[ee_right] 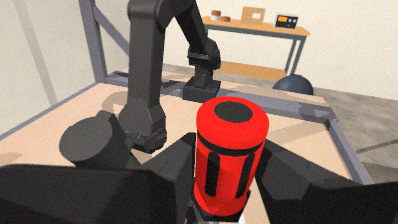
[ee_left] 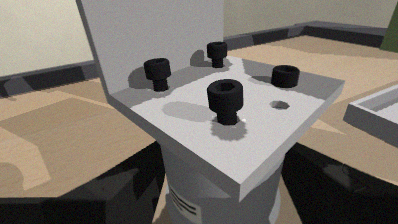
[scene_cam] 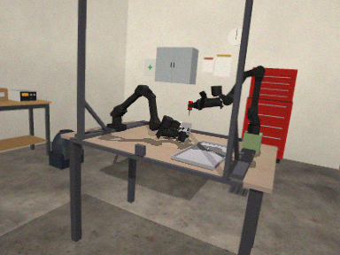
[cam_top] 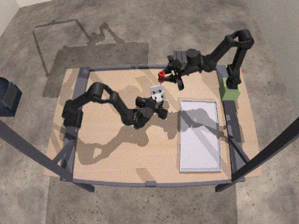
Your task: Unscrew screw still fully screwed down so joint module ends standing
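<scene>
Three screws stand raised, but the low black socket-head screw (ee_left: 285, 77) remains to be unscrewed from the bracket (cam_top: 157, 89) (scene_cam: 186, 126) (ee_left: 155, 40). Beside the tray (cam_top: 180, 136) (scene_cam: 192, 164) (ee_left: 375, 123), my left hand (cam_top: 153, 106) (scene_cam: 181, 133) (ee_left: 220, 146), about half open, grips the joint module, upright, long axis vertical. My right hand (cam_top: 161, 78) (scene_cam: 191, 105) (ee_right: 223, 142), narrower, holds the red screwdriver (cam_top: 161, 74) (scene_cam: 189, 108) (ee_right: 230, 137) tip-down.
</scene>
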Robot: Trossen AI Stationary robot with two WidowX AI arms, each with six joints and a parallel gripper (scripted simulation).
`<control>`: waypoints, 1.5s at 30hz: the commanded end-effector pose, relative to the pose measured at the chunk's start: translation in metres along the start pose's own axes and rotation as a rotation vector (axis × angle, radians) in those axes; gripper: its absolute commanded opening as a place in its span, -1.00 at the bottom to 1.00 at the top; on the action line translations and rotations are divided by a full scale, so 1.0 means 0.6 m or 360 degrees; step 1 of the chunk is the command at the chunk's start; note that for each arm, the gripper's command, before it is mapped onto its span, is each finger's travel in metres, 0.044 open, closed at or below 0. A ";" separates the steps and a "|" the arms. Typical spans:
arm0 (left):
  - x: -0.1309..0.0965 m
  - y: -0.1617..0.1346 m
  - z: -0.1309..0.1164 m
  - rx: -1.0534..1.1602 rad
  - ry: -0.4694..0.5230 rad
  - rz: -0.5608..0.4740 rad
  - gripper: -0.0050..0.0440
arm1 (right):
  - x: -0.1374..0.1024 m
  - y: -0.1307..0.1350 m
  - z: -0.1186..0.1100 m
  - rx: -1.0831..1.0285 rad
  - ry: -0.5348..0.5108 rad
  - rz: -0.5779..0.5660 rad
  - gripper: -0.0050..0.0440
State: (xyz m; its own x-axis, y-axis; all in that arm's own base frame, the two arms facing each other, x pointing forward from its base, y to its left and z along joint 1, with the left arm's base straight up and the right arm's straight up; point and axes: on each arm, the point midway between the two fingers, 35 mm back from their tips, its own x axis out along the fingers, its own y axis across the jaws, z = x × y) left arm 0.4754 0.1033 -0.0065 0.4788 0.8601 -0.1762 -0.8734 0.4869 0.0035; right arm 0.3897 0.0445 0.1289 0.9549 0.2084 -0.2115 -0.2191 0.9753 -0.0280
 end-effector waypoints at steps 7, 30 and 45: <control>0.003 -0.005 0.019 -0.0040 -0.0021 -0.0002 0.20 | 0.009 0.012 -0.049 0.0005 0.0021 0.0064 -0.24; 0.003 -0.005 0.019 -0.0040 -0.0021 -0.0002 0.20 | 0.016 0.016 -0.081 0.0010 0.0043 0.0093 -0.24; 0.003 -0.005 0.019 -0.0040 -0.0021 -0.0002 0.20 | 0.022 0.017 -0.069 0.0013 0.0006 0.0093 -0.24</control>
State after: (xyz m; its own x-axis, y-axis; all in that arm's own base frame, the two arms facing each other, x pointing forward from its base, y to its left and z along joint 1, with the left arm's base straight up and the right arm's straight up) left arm 0.4754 0.1033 -0.0065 0.4788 0.8601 -0.1762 -0.8734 0.4869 0.0035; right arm 0.3842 0.0523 0.0705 0.9295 0.2607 -0.2609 -0.2707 0.9627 -0.0026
